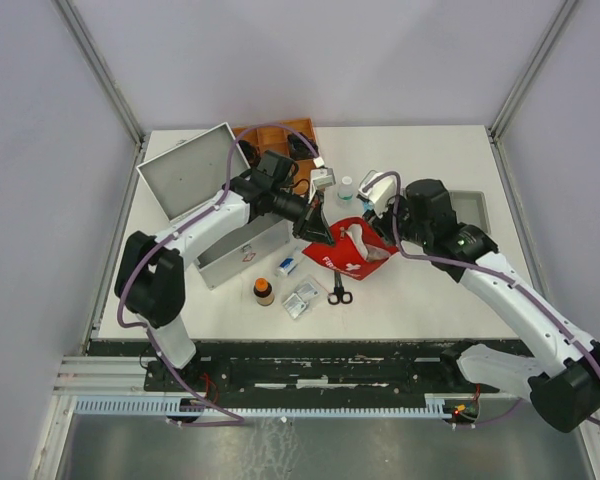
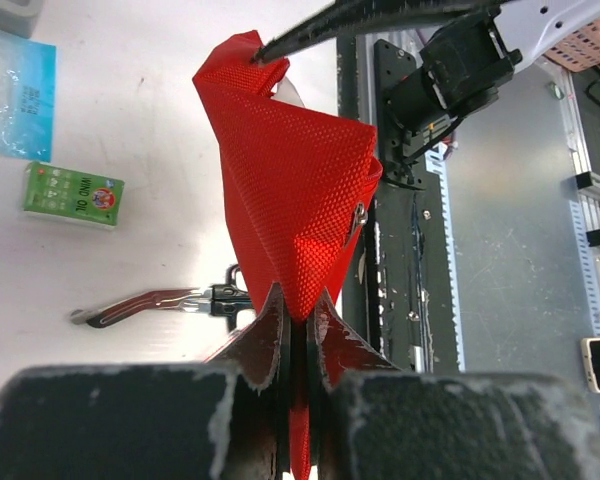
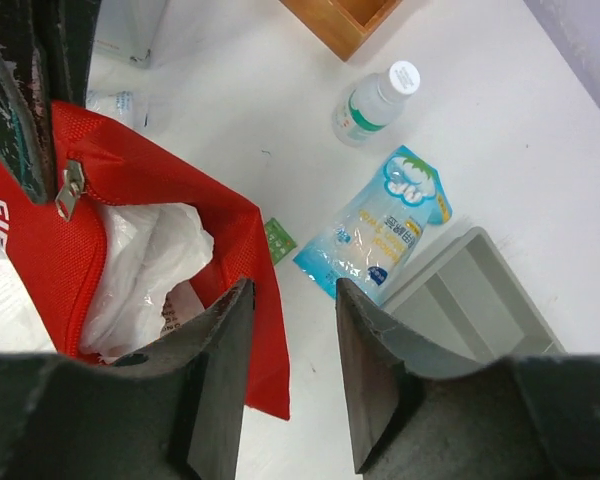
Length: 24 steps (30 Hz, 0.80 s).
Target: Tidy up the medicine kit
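The left hand [image 2: 298, 300] is pressed together on a fold of the red pouch [image 2: 290, 180], holding it in a peak above the desk [image 2: 130, 120]. Scissors [image 2: 160, 300] and a small green box [image 2: 73, 195] lie just beside it. The right hand [image 3: 295, 300] is spread, its fingers astride the pouch's open edge, with white plastic packets [image 3: 145, 260] showing inside. A white bottle [image 3: 375, 100], a blue sachet [image 3: 380, 225] and a grey tray [image 3: 470, 300] lie beyond. Both arms reach inward to mid-desk. The medicine kit [image 1: 230, 262] stands open on the left, under the left forearm.
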Motion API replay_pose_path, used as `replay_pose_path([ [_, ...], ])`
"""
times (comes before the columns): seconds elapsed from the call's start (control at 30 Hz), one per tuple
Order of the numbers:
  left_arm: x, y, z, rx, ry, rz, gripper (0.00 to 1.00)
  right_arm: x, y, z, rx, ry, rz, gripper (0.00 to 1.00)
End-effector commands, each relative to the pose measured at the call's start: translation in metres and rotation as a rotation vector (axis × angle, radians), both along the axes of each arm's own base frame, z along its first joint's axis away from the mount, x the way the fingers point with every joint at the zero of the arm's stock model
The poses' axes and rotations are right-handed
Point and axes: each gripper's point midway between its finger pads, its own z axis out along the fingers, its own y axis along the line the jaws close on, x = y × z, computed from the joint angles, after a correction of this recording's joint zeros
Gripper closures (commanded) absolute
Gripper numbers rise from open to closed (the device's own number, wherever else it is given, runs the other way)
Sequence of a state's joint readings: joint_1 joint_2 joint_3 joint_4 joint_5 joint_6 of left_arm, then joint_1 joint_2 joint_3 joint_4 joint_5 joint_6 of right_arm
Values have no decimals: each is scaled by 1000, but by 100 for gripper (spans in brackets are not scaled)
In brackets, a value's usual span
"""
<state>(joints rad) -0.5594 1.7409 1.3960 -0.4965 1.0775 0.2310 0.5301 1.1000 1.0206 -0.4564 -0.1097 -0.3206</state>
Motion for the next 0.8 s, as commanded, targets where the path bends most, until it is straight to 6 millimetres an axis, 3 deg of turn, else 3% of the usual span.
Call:
replay_pose_path([
  [0.0, -8, -8, 35, -86, 16, -44, 97, 0, 10, 4, -53, -73, 107, 51],
  [0.1, -9, -8, 38, -93, 26, -49, 97, -2, 6, -2, -97, -86, 126, 44],
  [0.3, -9, -9, 38, -92, 35, -40, 97, -18, 15, 0, -92, -82, 222, 43],
  [0.53, -12, -9, 39, -100, 64, -52, 97, -10, 16, -6, -141, -108, 189, 42],
  [0.63, -13, -10, 40, -107, 75, -61, 97, -1, 14, -4, -167, -139, 139, 45],
  [0.77, -13, -10, 37, -101, 76, -59, 97, 7, 13, 5, -152, -171, 88, 55],
])
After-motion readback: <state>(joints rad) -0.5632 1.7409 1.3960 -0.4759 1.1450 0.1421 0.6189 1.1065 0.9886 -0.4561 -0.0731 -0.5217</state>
